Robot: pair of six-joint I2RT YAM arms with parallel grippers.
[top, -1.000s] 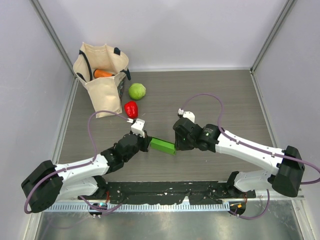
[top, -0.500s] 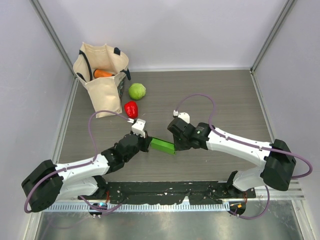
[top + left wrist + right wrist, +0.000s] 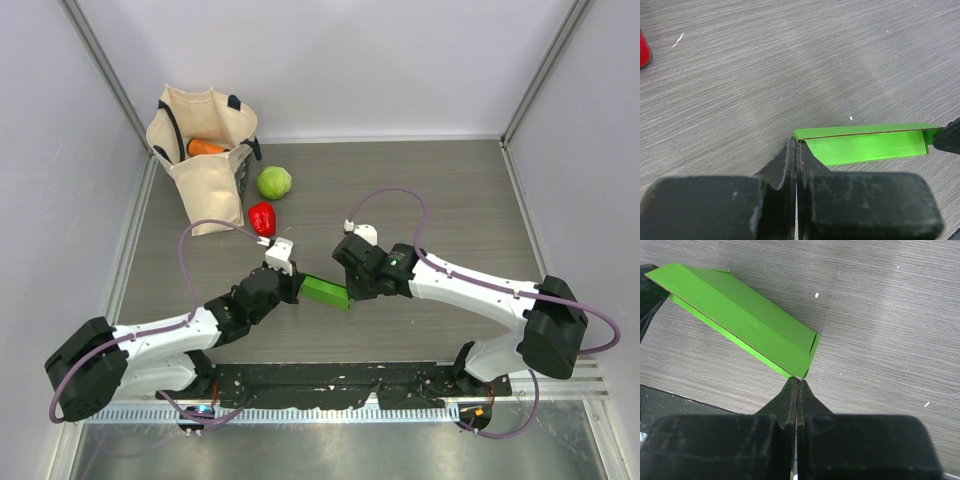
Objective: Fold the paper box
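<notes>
Box (image 3: 325,291) pinched at both ends: left tool (image 3: 796,149) clenched on one corner, right tool (image 3: 797,384) on the other. Hold grips level, crease evenly.

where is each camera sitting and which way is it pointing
Top external: fixed above and behind the bases, facing down at the table; left arm and right arm show, meeting at the paper box.
Left wrist: on the left arm, facing rightward along the table; the left end effector shows, shut on the box's corner.
Right wrist: on the right arm, facing leftward and down; the right end effector shows, shut on the opposite corner.
Shared: both wrist views show the box and the other end effector's dark tip.
</notes>
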